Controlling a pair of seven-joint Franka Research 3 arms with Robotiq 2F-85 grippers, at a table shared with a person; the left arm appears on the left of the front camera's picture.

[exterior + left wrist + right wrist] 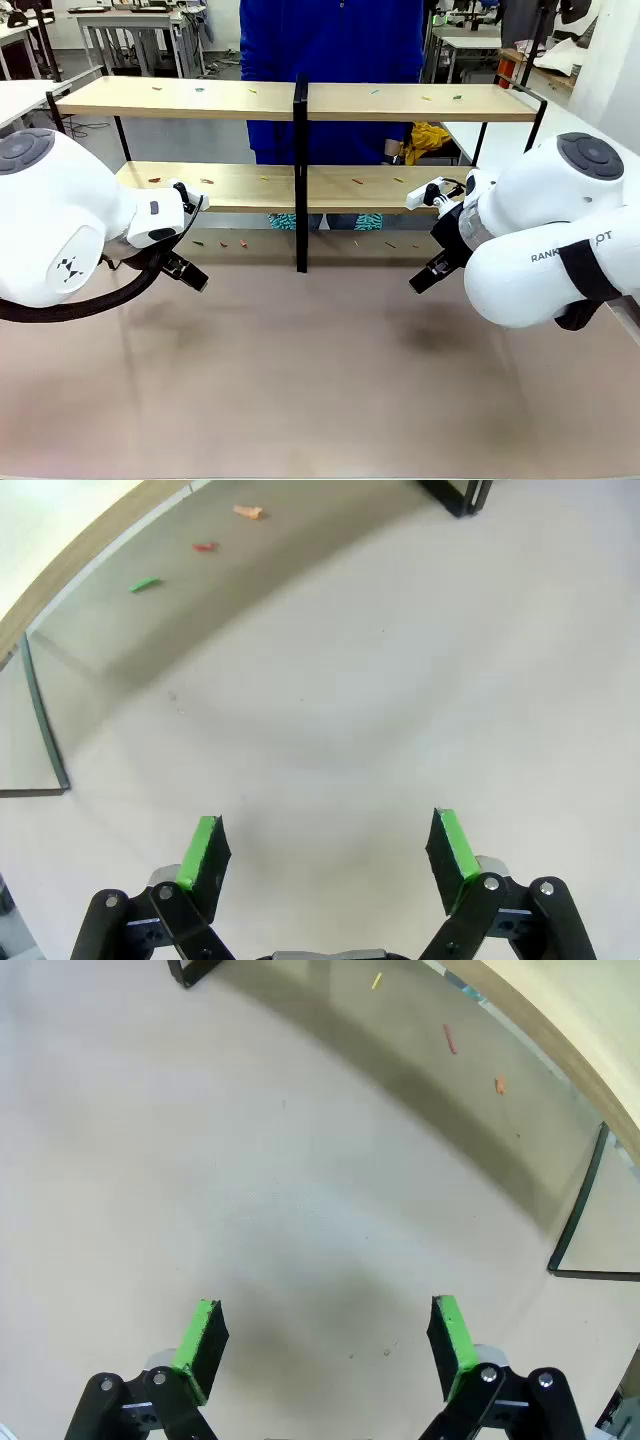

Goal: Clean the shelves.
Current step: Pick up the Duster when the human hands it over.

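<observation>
We see long light-wood shelf boards (400, 101), pale grain, matt, smooth. Thin black metal frame (300, 170) around them, painted look, faint sheen. Beige table top (300, 390) reads smooth, matt, soft shadows only. White robot arm shells (60, 215) strike us as glossy hard plastic, grey matt caps. On black two-finger left gripper (328, 832) and black two-finger right gripper (326, 1315) we note matt dark links, shiny silver rivets, bright green rubbery pads (205, 848). Blue cloth garment (330, 40) on person, soft, matt.

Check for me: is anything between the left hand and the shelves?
Nothing visible. The open left hand hangs over bare table in front of the shelves; small coloured scraps lie on the table under the lower board.
</observation>
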